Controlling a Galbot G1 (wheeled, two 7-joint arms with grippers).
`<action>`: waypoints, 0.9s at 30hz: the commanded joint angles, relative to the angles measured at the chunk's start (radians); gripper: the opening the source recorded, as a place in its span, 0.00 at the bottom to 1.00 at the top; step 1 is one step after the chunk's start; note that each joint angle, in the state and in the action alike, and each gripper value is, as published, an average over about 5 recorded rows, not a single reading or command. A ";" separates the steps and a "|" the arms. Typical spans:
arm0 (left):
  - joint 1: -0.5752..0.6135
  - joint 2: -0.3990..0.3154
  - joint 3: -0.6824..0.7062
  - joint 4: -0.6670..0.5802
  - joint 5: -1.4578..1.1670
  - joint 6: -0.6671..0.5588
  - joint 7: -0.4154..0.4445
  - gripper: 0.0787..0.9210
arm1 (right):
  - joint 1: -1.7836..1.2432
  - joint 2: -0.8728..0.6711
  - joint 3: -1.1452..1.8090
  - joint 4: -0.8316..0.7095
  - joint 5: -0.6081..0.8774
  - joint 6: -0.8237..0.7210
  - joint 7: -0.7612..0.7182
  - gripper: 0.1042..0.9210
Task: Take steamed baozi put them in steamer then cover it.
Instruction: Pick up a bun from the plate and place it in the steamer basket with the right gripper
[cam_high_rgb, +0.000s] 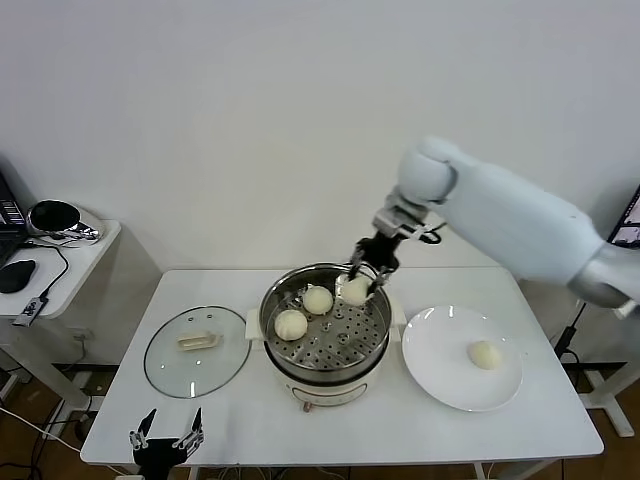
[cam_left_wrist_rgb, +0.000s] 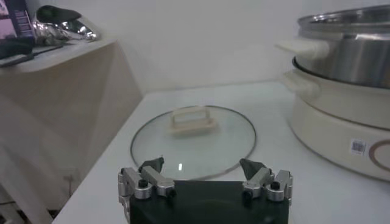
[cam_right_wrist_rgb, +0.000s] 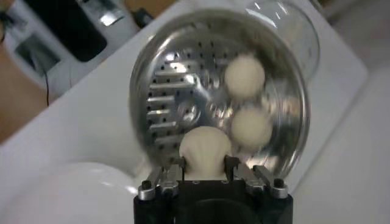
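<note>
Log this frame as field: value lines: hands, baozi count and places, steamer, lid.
right hand: shut on a baozi, over the steamer's far right rim
left hand: open, parked at the table's near left edge, holding nothing
baozi in steamer: two, and, on the left of the perforated tray
baozi on plate: one on the white plate
steamer: table centre, uncovered
glass lid: flat on the table, left of the steamer

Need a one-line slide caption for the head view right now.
Right gripper holds a baozi over the steamer, two buns inside, one on the plate, lid aside.
</note>
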 joint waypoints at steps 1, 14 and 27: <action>0.006 -0.012 0.001 -0.011 0.008 -0.008 -0.004 0.88 | 0.023 0.128 -0.073 0.036 -0.111 0.271 0.027 0.39; 0.013 -0.019 0.010 -0.012 0.023 -0.016 -0.009 0.88 | -0.081 0.104 -0.047 0.192 -0.432 0.417 0.107 0.40; 0.014 -0.019 0.014 -0.004 0.024 -0.018 -0.009 0.88 | -0.114 0.060 -0.089 0.286 -0.390 0.379 0.108 0.40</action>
